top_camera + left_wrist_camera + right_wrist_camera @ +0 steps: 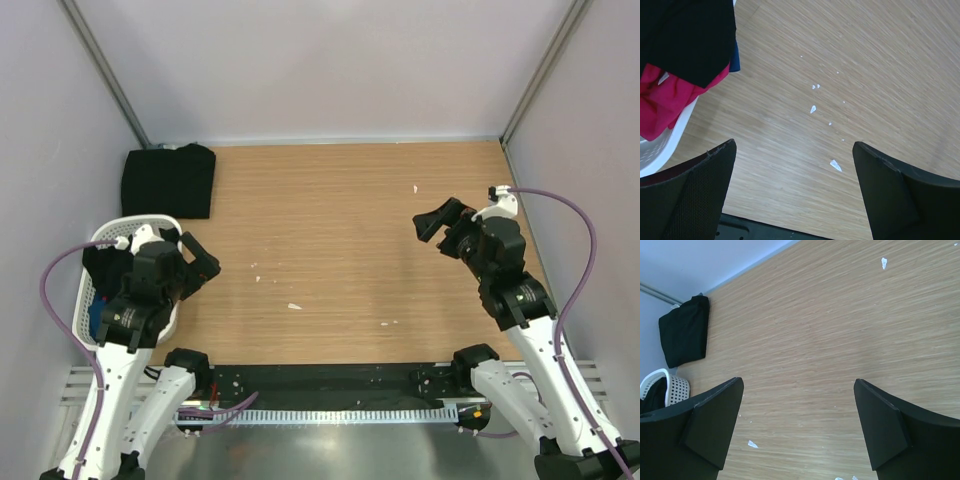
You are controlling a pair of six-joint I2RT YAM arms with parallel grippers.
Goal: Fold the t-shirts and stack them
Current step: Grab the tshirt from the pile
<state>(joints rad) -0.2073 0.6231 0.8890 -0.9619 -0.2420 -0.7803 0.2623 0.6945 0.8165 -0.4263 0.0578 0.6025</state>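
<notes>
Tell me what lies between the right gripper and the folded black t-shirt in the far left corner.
Only bare table separates right gripper and folded t-shirt, apart from tiny white scraps; clearest in the top view.

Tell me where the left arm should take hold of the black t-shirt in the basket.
Pinch the black t-shirt at the edge spilling over the basket rim towards the table, coming down from the table side. It lies on top of the red-pink garment, so a shallow pinch there probably lifts it alone. The left gripper stands open.
</notes>
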